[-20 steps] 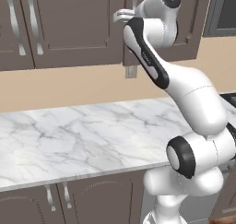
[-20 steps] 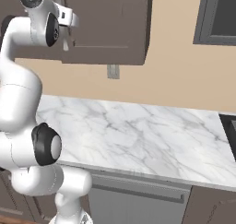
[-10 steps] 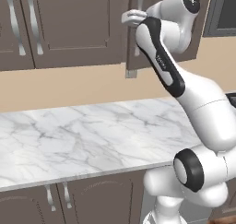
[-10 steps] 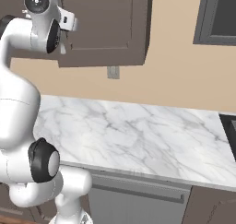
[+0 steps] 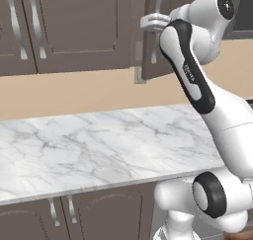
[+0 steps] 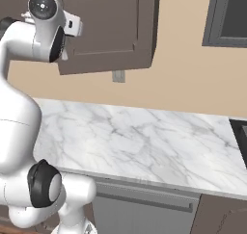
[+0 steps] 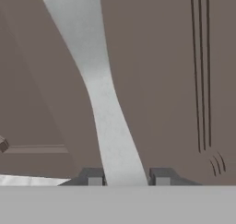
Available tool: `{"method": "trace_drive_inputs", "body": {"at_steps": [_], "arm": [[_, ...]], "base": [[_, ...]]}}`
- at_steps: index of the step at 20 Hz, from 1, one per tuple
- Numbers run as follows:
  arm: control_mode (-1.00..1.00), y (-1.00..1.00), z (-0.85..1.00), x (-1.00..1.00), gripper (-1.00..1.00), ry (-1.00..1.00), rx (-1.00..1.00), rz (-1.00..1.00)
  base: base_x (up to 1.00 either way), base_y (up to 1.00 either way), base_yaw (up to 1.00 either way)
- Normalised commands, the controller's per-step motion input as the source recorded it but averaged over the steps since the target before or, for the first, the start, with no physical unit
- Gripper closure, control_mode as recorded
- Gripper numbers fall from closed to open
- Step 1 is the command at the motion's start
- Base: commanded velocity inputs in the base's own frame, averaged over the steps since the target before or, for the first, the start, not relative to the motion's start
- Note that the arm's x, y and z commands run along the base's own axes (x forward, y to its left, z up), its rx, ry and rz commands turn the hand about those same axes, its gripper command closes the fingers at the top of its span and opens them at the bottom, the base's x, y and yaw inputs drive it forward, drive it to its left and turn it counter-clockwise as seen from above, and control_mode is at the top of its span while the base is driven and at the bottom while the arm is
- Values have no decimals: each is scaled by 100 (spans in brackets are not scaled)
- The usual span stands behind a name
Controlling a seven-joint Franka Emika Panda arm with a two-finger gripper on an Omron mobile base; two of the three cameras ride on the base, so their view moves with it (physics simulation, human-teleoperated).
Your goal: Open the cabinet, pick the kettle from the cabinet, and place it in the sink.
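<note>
3 views showed the same moment, and I took them in turn.

From the left base camera, the gripper point(image 5: 154, 20) was raised at the wavy silver handle point(image 5: 157, 17) of the cabinet point(image 5: 157, 46). The door stood a little ajar, its lower edge out from the wall. To its left were 2 more upper doors point(image 5: 74, 26) with their own handles, well apart from the hand. The marble counter point(image 5: 99, 145) below was bare. The kettle was hidden, probably inside the cabinet.

From the right base camera, the arm's white wrist point(image 6: 46, 23) covered the handle, so the grip could not be read there. The door panel point(image 6: 111, 31) hung forward over the counter. The dark edge of the sink point(image 6: 240, 136) lay far to the right, well apart from the cabinet. A grey-framed glass cabinet point(image 6: 229, 16) was above it.

From the hand camera, the 2 fingertips point(image 7: 94, 177) stood on each side of the handle point(image 7: 106, 103), pinching it between them.

I judge the door was only at the beginning of its swing. The handle is thin and curved, so the tips could slide along it or slip off if the pull does not follow the arc of the hinge. The open door itself may later stand between the arm and the shelf.
</note>
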Motion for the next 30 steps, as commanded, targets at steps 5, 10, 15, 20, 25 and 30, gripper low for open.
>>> {"method": "trace_drive_inputs", "body": {"at_steps": [5, 10, 15, 20, 25, 30], "arm": [[-100, -4, 8, -47, 100, 0, 0, 10], [-100, -11, 10, -49, 100, 0, 0, 11], [-100, -19, 8, -50, 100, 0, 0, 13], [-100, -24, 9, -52, 100, 0, 0, 12], [-100, -29, 11, -50, 100, 0, 1, 8], [-100, -33, 12, -48, 100, 0, 2, 7]], "base": [[0, 0, 0], [0, 0, 0], [0, 0, 0], [0, 0, 0], [0, 0, 0], [0, 0, 0]]}}
